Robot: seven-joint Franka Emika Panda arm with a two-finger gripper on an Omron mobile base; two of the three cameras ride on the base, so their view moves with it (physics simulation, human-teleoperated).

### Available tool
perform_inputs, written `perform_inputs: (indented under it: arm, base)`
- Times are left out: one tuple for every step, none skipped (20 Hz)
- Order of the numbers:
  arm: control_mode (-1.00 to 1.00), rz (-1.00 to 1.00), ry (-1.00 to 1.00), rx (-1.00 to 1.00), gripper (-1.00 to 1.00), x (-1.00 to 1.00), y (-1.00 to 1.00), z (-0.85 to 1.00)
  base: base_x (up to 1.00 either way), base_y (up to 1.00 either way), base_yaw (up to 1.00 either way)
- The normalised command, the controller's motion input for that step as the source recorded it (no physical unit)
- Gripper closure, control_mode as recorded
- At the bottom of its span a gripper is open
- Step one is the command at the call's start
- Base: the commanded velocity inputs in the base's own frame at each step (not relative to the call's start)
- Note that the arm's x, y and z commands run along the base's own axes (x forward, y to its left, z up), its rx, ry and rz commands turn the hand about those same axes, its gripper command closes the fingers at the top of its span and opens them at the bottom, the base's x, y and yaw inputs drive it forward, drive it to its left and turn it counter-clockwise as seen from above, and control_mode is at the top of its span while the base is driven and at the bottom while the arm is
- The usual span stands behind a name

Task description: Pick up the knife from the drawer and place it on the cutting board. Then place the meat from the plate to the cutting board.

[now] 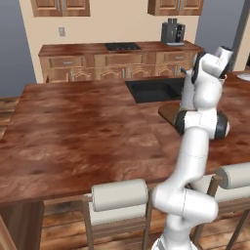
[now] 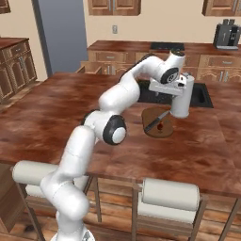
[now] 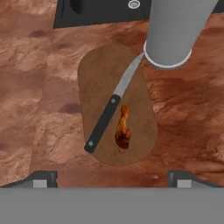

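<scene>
We hover our released gripper (image 3: 112, 183) over the cutting board (image 3: 98, 74), where the knife (image 3: 111, 109) lies diagonally, the meat (image 3: 123, 131) at its four o'clock.

A kitchen — sink (image 1: 155, 89), stovetop (image 1: 122, 47), wooden cabinets (image 1: 60, 7).

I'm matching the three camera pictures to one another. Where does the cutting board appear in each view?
Left base view: cutting board at mid-right, mostly hidden behind the arm.
Right base view: cutting board right of centre, below the grey cylinder.
Hand view: cutting board in the centre, carrying knife and meat.
Shared landmark: the dark sink.
</scene>
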Motion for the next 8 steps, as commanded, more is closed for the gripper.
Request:
perform_inputs:
  arm:
    - [-1.0,0.1,-0.85,-0.53,-1.0,-1.0,0.0,-0.84]
    - [-1.0,0.11,-0.84,-0.55,-1.0,-1.0,0.0,-0.84]
    - [-1.0,0.13,-0.81,-0.57,-1.0,-1.0,0.0,-0.83]
    - [-1.0,0.13,-0.79,-0.58,-1.0,-1.0,0.0,-0.84]
    - [-1.0,0.13,-0.76,-0.59,-1.0,-1.0,0.0,-0.88]
    - [-1.0,0.1,-0.74,-0.58,-1.0,-1.0,0.0,-0.94]
    - [-1.0,0.07,-0.72,-0.58,-1.0,-1.0,0.0,-1.0]
    - [-1.0,0.04,-0.69,-0.58,-1.0,-1.0,0.0,-1.0]
  base:
    - [0.0,0.0,0.0]
    - [0.0,0.0,0.0]
    - [0.0,0.0,0.0]
    - [0.0,0.0,0.0]
    - [0.0,0.0,0.0]
    - [0.0,0.0,0.0]
    - [0.0,0.0,0.0]
    - [0.0,0.0,0.0]
